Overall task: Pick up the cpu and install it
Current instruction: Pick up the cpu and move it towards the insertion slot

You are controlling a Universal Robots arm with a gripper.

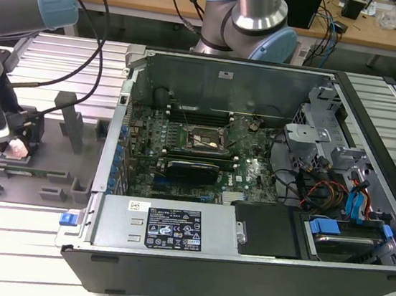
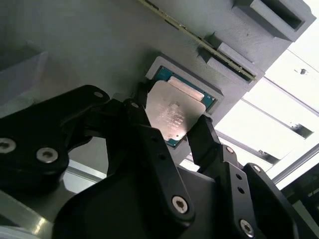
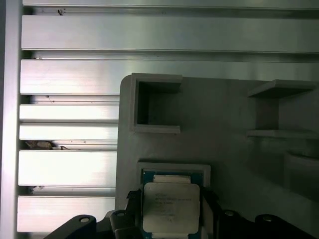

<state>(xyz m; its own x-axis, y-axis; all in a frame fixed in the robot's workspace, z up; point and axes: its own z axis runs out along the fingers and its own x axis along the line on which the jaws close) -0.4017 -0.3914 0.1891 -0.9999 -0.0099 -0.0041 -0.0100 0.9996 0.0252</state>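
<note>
On the grey tray (image 1: 55, 166), at the exterior view's left, the cpu (image 3: 172, 206) is clamped edgewise by the gripper (image 2: 171, 114), seemingly for lifting.

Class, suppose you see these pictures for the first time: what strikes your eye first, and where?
The open computer case fills the exterior view's middle and right, its green motherboard laid bare. At that view's left the gripper hangs low over a grey fixture tray, where both wrist views show the shiny cpu in a square recess.

1x small square silver-topped cpu chip (image 2: 172, 112); 1x grey plastic fixture tray (image 3: 229, 129); 1x open black PC case (image 1: 240, 277); 1x black two-finger gripper (image 2: 171, 115).
</note>
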